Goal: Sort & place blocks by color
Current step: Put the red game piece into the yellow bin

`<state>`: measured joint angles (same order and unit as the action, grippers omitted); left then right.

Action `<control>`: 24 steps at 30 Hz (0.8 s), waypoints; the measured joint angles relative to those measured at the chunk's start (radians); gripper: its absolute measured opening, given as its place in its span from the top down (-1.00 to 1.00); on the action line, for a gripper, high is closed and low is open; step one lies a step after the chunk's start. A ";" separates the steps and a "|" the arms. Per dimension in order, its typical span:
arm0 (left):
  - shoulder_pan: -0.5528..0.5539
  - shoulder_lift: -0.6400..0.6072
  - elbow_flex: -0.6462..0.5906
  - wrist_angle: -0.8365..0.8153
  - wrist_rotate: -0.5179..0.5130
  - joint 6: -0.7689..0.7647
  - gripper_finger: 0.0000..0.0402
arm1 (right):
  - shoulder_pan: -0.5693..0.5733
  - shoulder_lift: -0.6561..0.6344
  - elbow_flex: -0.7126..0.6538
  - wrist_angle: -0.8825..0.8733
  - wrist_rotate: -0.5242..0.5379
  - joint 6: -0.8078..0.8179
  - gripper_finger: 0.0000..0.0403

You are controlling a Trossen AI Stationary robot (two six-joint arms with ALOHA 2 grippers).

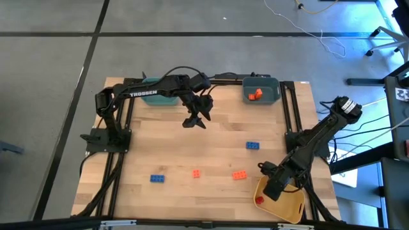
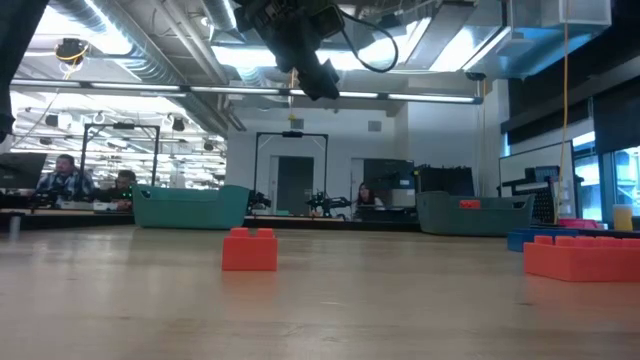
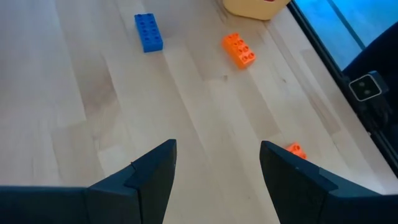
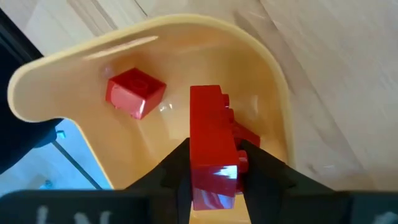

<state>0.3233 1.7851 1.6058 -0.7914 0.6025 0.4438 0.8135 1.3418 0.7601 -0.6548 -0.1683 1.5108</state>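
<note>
My right gripper (image 4: 214,163) hangs over the yellow bin (image 4: 56,81) at the table's near right corner (image 1: 275,186), shut on an oblong red block (image 4: 210,118). A square red block (image 4: 135,92) lies on the bin's floor. My left gripper (image 3: 217,163) is open with nothing between its fingers, raised above the table's far middle (image 1: 195,121). Two blue blocks (image 1: 253,145) (image 1: 157,178) and two orange blocks (image 1: 196,173) (image 1: 239,175) lie flat on the wood. My right gripper pinches the oblong red block between its two fingers at the end nearer the wrist (image 4: 211,177). One finger (image 4: 264,167) lies against the studded face. The fingers come from above, slanting down into the bin. The block points down along them, and I cannot tell whether its free end (image 4: 205,93) touches the bin's floor.
A teal bin (image 1: 156,97) stands at the far left. A grey-blue bin (image 1: 268,83) at the far right holds orange blocks (image 1: 255,94). Black frame rails (image 1: 291,115) run along the table's left and right sides. Bare wood lies between the loose blocks.
</note>
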 joint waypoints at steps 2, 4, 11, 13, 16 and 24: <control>0.000 0.000 0.000 0.000 -0.013 0.000 -0.11 | 0.000 0.000 0.000 0.000 0.001 0.000 0.45; 0.000 0.000 0.000 0.000 -0.018 0.000 -0.11 | 0.000 0.000 0.000 0.000 0.001 0.000 0.45; 0.000 0.000 0.000 0.000 -0.018 0.000 -0.11 | 0.000 0.000 0.000 -0.004 0.011 0.003 0.44; 0.000 0.000 0.000 0.000 -0.018 0.000 -0.11 | 0.000 0.000 0.000 -0.008 0.011 0.001 0.43; 0.000 0.000 0.000 0.000 -0.018 0.000 -0.11 | 0.000 0.000 0.000 -0.016 0.011 0.000 0.39; 0.000 0.000 0.000 -0.001 -0.016 -0.019 -0.11 | -0.001 0.000 0.002 0.052 0.011 -0.052 0.32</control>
<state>0.3233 1.7851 1.6058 -0.7925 0.5861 0.4244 0.8128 1.3418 0.7620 -0.6029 -0.1571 1.4586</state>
